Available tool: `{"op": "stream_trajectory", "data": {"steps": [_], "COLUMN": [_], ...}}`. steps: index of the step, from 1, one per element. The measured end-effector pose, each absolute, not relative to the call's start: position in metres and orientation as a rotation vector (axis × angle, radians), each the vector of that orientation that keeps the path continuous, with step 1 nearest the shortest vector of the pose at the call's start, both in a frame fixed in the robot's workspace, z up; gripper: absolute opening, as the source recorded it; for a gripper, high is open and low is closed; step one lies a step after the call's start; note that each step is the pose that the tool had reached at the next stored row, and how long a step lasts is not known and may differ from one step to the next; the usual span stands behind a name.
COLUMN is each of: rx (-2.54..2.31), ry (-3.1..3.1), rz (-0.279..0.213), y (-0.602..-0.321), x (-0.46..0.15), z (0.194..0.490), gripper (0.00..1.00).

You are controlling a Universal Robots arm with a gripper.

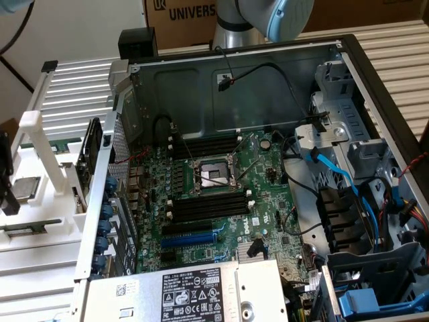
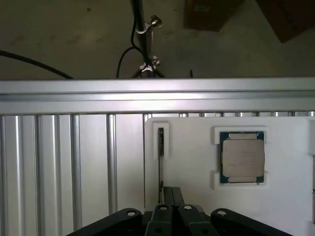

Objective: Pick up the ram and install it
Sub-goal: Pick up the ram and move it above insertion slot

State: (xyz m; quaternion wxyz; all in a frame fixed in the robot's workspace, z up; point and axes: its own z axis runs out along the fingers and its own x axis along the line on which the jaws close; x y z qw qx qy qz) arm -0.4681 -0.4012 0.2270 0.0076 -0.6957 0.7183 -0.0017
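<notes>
Closest in the wrist view, the gripper [image 2: 173,192] has its 2 fingers pressed together, with nothing visibly between them. Just past the fingertips the ram [image 2: 160,157] stands on edge in a white holder [image 2: 197,162], seen as a thin dark line running away from the gripper. Its near end meets the fingertips in the picture, and I cannot tell whether they touch it. Beside the ram, in the same holder, lies a CPU [image 2: 241,156]. The ribbed aluminium tabletop [image 2: 59,162] carries the holder and ends at a rail [image 2: 147,96], with floor beyond. In the exterior view the holder sits at the left. To its right, the open computer case [image 1: 188,80] holds the motherboard [image 1: 268,174], whose long black slots [image 1: 204,208] on either side of the processor socket [image 1: 213,176] look empty. By my reading the task is at its start: the ram sits in its holder, so the pickup is not yet done and the whole install is left.
</notes>
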Motion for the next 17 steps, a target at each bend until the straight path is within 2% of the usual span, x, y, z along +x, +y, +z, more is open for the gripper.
{"op": "stream_trajectory", "data": {"steps": [4, 10, 11, 12, 13, 14, 17], "rx": [-2.168, -2.169, -2.170, -2.170, -2.170, -2.170, -2.170], "ry": [2.239, 2.240, 2.240, 2.240, 2.240, 2.240, 2.241], "rz": [-0.022, -0.019, -0.018, -0.018, -0.018, -0.018, -0.019], "y": [-0.4036, -0.4037, -0.4042, -0.4042, -0.4043, -0.4043, -0.4044], "x": [-0.4614, -0.4614, -0.4614, -0.4614, -0.4614, -0.4614, -0.4597], "z": [0.2247, 0.2248, 0.2244, 0.2244, 0.2243, 0.2243, 0.2218], "gripper": [0.10, 0.10, 0.11, 0.17, 0.17, 0.24, 0.24]}}
